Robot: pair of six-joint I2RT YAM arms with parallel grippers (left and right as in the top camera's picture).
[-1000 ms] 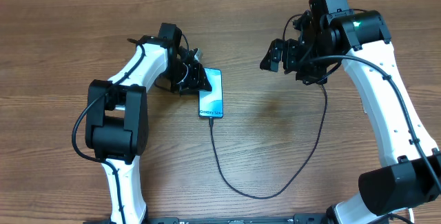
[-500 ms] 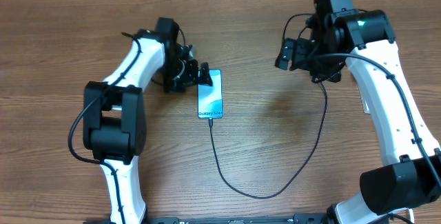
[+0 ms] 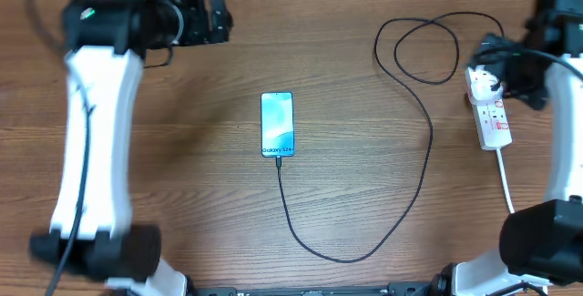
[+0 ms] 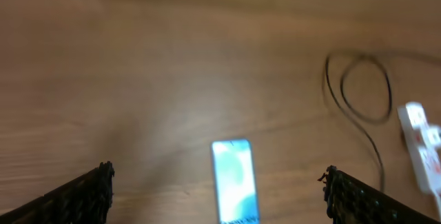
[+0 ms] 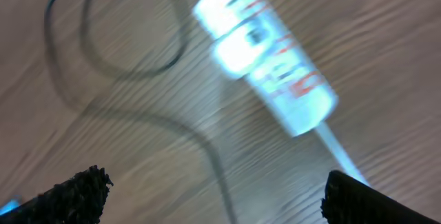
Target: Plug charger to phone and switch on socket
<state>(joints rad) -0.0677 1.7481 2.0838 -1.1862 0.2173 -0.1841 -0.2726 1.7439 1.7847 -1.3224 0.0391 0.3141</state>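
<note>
The phone lies flat mid-table, screen lit light blue; blurred, it also shows in the left wrist view. The charger runs as a thin black cable from the phone's near end, sweeps round to the right and coils before reaching the far end of the socket. My left gripper hangs open at the far left, high above the table, well clear of the phone. My right gripper is open above the socket, holding nothing.
The socket's thick white cord runs toward the table's near edge on the right. The wooden table carries nothing else. Both wrist views are motion-blurred.
My left gripper opened, left the phone's side and rose away to the far left. The right arm swung out to the right, uncovering the cable coil and the socket.
</note>
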